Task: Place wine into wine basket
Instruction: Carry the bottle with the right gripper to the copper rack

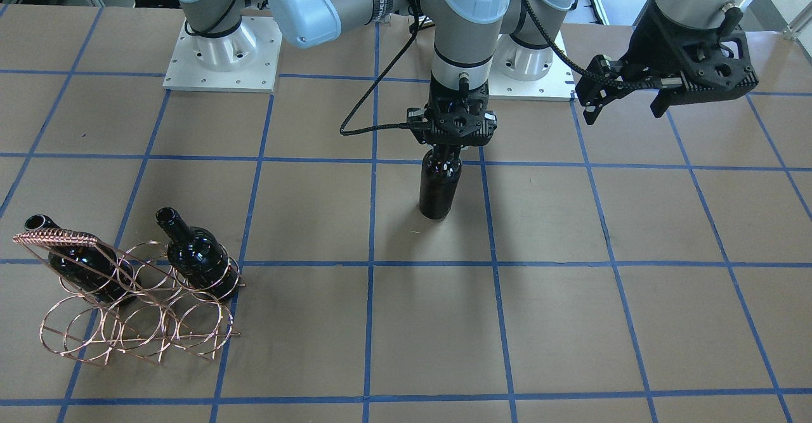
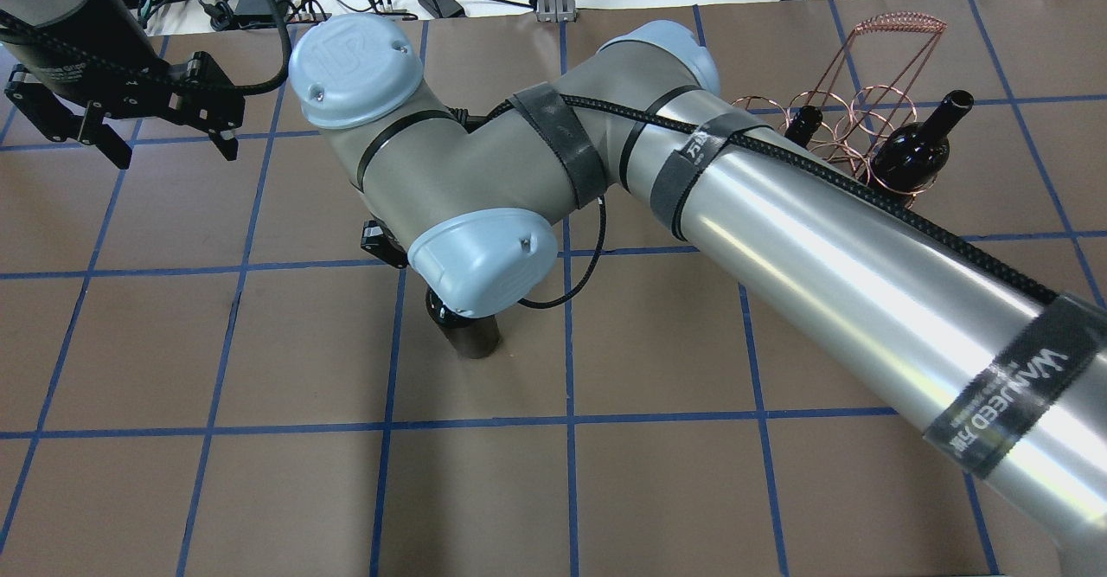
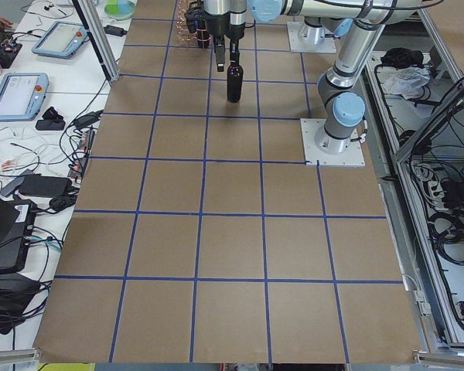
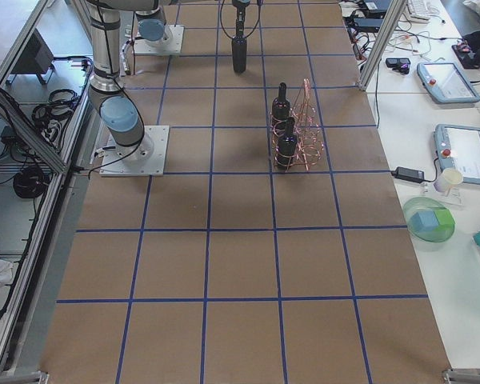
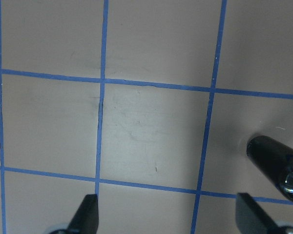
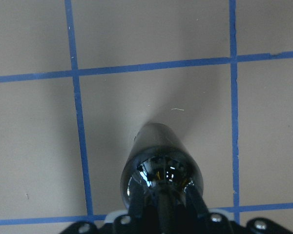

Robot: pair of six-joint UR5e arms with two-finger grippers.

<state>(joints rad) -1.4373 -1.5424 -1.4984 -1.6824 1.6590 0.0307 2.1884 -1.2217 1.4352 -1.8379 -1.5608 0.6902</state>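
Note:
A glossy black wine bottle [image 1: 438,189] stands upright near the table's middle. My right gripper [image 1: 448,153] is shut on its neck from above. The right wrist view looks down on the bottle's shoulder [image 6: 161,165]. In the overhead view my right arm hides all but the bottle's base [image 2: 474,342]. The copper wire wine basket [image 1: 136,321] sits near the table's edge on my right. It holds two more black bottles [image 1: 198,257] [image 1: 85,264]. My left gripper [image 1: 625,111] hangs open and empty above the table, to the standing bottle's side. Its wrist view shows that bottle [image 5: 273,161] at the right.
The arms' white base plates [image 1: 222,61] sit at the table's robot side. The brown table top carries a blue tape grid [image 1: 371,264]. Side benches hold tablets [image 4: 450,80] and a green bowl [image 4: 428,220], off the table.

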